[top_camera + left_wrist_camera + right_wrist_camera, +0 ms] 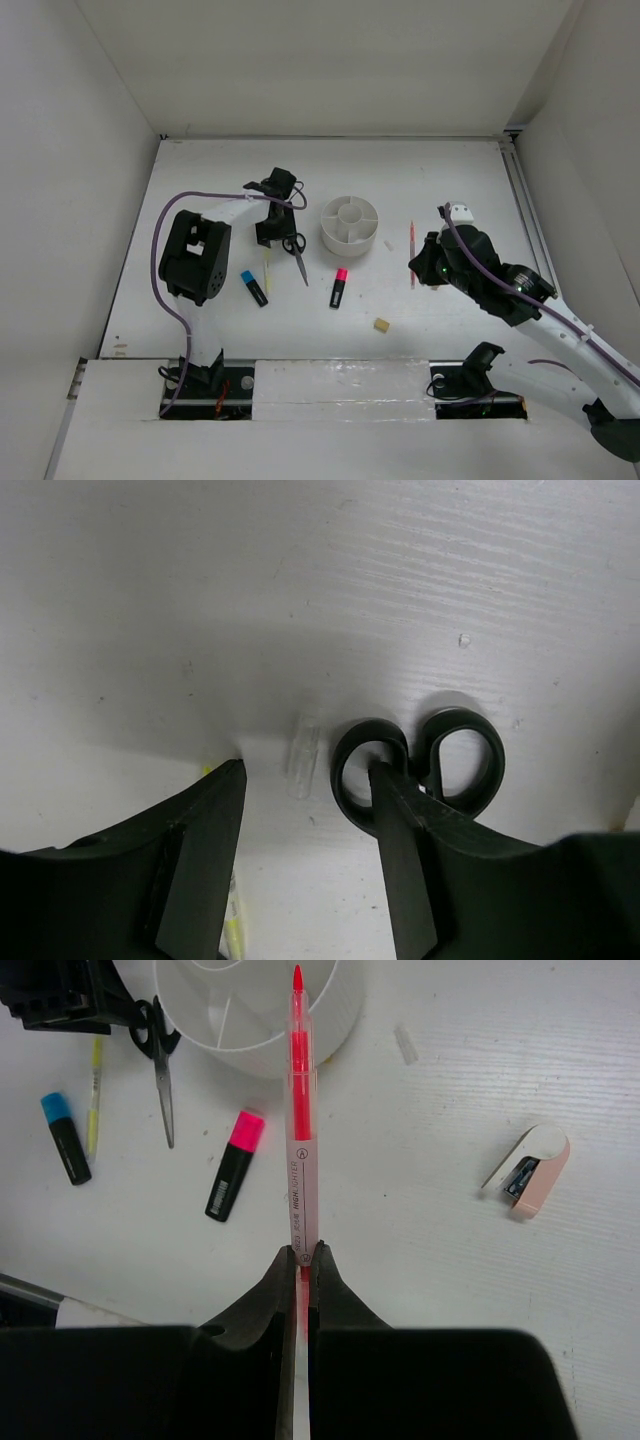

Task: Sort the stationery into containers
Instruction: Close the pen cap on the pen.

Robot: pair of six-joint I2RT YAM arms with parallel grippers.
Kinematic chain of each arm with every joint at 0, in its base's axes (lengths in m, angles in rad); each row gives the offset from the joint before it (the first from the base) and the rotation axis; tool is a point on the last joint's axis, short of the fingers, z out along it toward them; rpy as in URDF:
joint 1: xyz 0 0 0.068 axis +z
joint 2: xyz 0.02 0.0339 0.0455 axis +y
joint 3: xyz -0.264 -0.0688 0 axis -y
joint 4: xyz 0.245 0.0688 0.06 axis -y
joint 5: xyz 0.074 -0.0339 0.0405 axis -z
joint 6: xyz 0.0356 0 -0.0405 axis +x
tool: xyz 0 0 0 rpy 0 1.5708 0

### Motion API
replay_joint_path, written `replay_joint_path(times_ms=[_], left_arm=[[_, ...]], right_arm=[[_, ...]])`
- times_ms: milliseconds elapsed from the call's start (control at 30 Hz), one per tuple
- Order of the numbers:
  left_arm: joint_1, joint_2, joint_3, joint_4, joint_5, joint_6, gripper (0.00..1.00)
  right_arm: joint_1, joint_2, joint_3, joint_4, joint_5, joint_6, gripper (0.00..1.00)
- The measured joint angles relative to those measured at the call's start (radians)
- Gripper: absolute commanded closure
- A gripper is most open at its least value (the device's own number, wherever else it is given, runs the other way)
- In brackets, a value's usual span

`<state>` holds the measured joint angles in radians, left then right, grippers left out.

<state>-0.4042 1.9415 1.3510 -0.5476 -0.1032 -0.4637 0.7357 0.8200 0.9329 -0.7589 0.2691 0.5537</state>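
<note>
The white bench point(470, 170) carries a round white organiser point(350, 226) near its middle; left of it lie black-handled scissors point(299, 260), a thin yellow pen point(267, 268) and a blue-capped highlighter point(254, 287); a pink-capped highlighter point(339, 288) lies nearer, a tan eraser point(381, 324) nearer still; a pink-and-white stapler point(530, 1170) lies off right; the red pen point(300, 1130) is pinched in the right hand point(303, 1252), its contact with the bench unclear.

Robotics lab cell: bare white panel walls point(60, 200) round white table point(450, 180) w/ bolted arm bases point(200, 385).
</note>
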Motion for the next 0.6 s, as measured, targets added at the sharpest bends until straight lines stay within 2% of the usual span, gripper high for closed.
replay_joint_path(times_ms=[67, 600], left_arm=[[0.000, -0.006, -0.006, 0.009, 0.012, 0.001, 0.47], [0.000, -0.049, -0.015, 0.014, 0.041, 0.003, 0.43]], right_arm=[[0.000, 0.001, 0.000, 0.000, 0.000, 0.000, 1.00], [0.000, 0.024, 0.000, 0.000, -0.005, -0.008, 1.00]])
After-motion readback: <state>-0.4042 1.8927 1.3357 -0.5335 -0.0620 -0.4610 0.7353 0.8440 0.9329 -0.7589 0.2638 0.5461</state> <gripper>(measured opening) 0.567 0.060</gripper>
